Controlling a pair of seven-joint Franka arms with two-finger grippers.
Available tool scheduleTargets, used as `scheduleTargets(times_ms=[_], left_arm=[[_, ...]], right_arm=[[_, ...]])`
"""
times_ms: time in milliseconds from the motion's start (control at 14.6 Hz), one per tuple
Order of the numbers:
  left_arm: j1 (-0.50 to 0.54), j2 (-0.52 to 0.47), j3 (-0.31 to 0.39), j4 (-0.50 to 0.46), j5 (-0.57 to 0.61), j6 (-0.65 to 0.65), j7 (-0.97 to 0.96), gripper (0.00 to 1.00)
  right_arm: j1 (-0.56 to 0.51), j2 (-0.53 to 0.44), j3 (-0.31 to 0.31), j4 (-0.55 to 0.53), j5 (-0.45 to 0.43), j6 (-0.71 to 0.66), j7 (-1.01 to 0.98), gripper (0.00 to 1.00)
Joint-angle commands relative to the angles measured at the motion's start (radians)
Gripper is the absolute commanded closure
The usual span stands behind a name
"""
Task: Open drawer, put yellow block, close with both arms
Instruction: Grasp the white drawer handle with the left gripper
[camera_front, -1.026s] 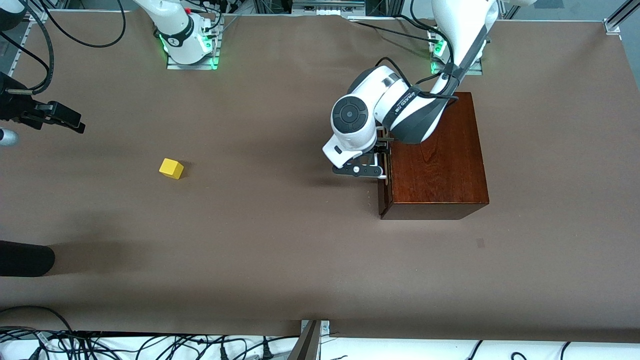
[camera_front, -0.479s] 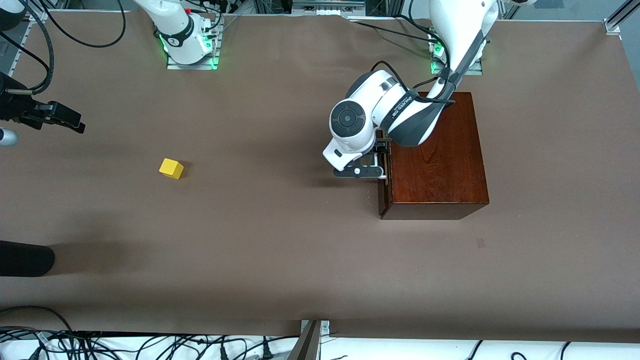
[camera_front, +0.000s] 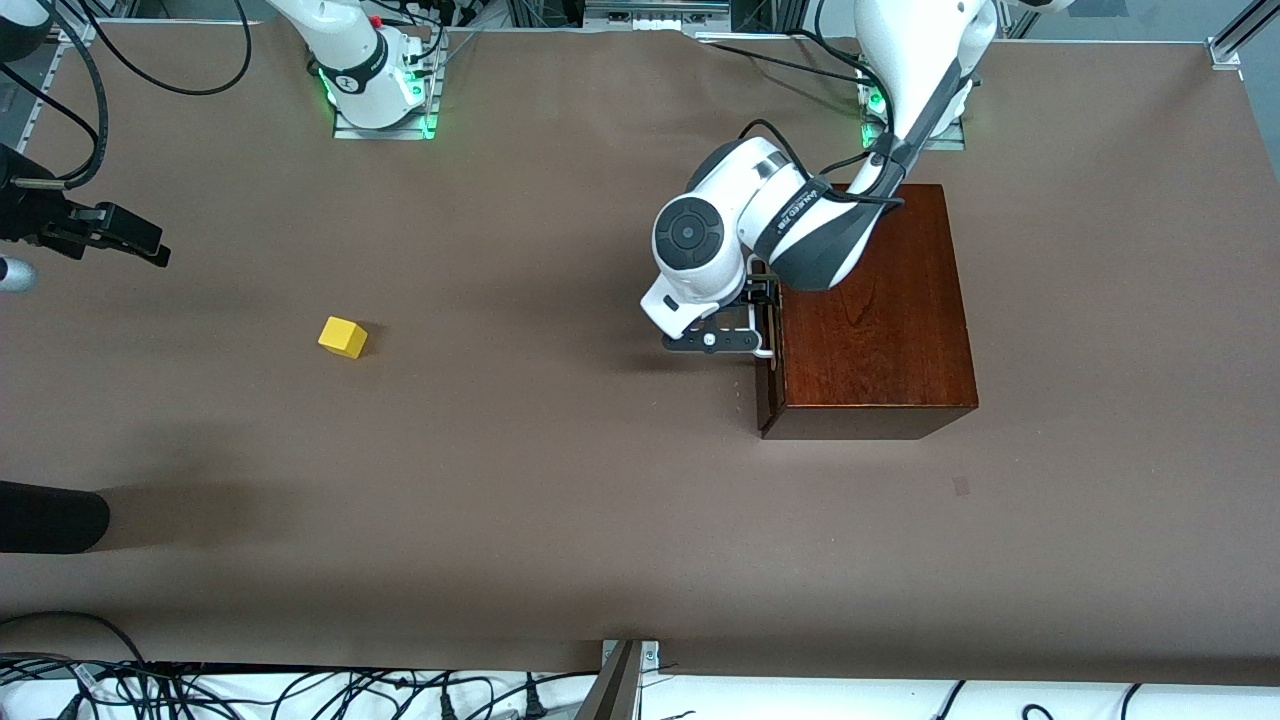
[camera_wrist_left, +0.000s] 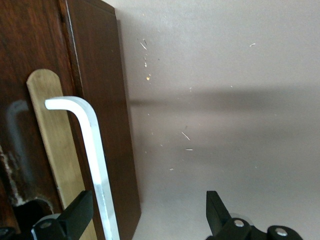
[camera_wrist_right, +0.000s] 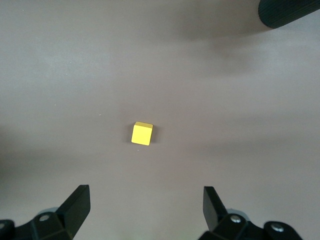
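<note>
The dark reddish-brown wooden box stands toward the left arm's end of the table. Its drawer is shut. My left gripper is at the drawer front, open, with the white loop handle between its jaws, close to one finger; the other finger stands well clear of it. The yellow block lies on the table toward the right arm's end. My right gripper hangs high over that end of the table, open and empty, with the yellow block below and ahead of its fingertips.
A black cylinder pokes in over the table edge at the right arm's end, nearer the front camera than the block. Brown table covering stretches between block and box. Cables lie along the table's edges.
The left arm's wrist has shifted slightly toward the right arm's end, its gripper staying at the handle. The right gripper, block and box have not moved.
</note>
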Motion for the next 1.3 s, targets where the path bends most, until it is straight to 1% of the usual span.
scheduleTargets(times_ms=[0,958,1231], left_arm=[[-0.019,0.025,-0.002,0.019,0.071,0.001,-0.049,0.0],[-0.018,0.045,-0.002,0.016,0.077,0.002,-0.059,0.0],[-0.022,0.059,-0.003,0.014,0.073,0.016,-0.094,0.0]], right_arm=[[-0.015,-0.002,0.016,0.004,-0.009,0.002,0.012,0.0],[-0.015,-0.002,0.016,0.004,-0.009,0.002,0.012,0.0],[-0.013,-0.002,0.015,0.004,-0.009,0.002,0.012,0.0]])
